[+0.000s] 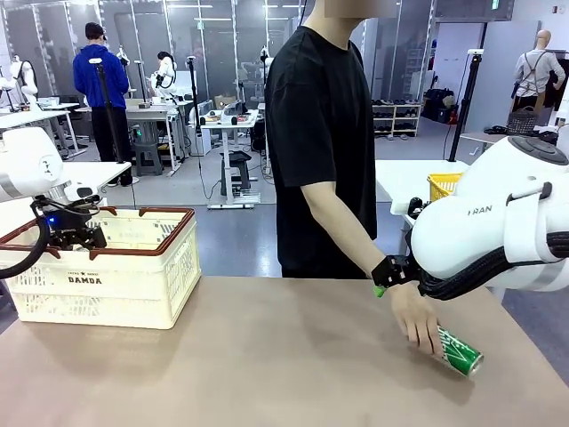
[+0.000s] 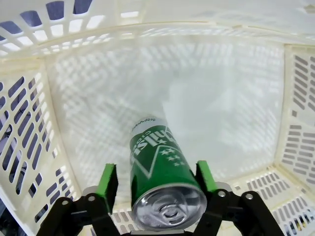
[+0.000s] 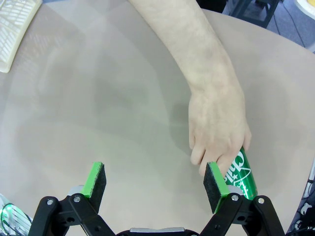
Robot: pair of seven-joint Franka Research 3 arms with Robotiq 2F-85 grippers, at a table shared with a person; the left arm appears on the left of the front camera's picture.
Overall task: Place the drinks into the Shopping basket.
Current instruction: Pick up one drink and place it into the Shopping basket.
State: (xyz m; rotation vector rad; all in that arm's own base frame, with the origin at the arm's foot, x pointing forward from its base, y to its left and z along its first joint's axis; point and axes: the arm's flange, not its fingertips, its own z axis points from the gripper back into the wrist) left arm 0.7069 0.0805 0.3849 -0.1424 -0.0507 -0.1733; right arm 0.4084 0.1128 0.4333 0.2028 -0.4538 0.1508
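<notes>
Left arm (image 1: 31, 165) is glossy white and rounded, with a black cable (image 1: 20, 260) looping off it and a small blue light (image 1: 51, 220) near the wrist. The left gripper (image 2: 156, 179) is black, with green pads (image 2: 107, 181) and silver screws (image 2: 218, 193) at the finger joints. Right arm (image 1: 498, 213) has a fat white shell, grey "FRAN" lettering (image 1: 480, 211) and a ribbed black hose (image 1: 480, 277) underneath. The right gripper (image 3: 155, 181) has the same black-and-green build. The person (image 1: 324, 178) wears a black short-sleeved T-shirt (image 1: 311, 107).

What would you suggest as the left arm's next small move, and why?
Probably lift the left end effector straight up out of the Shopping basket: its pads stand apart from the green can, which is already down inside the basket walls.
</notes>
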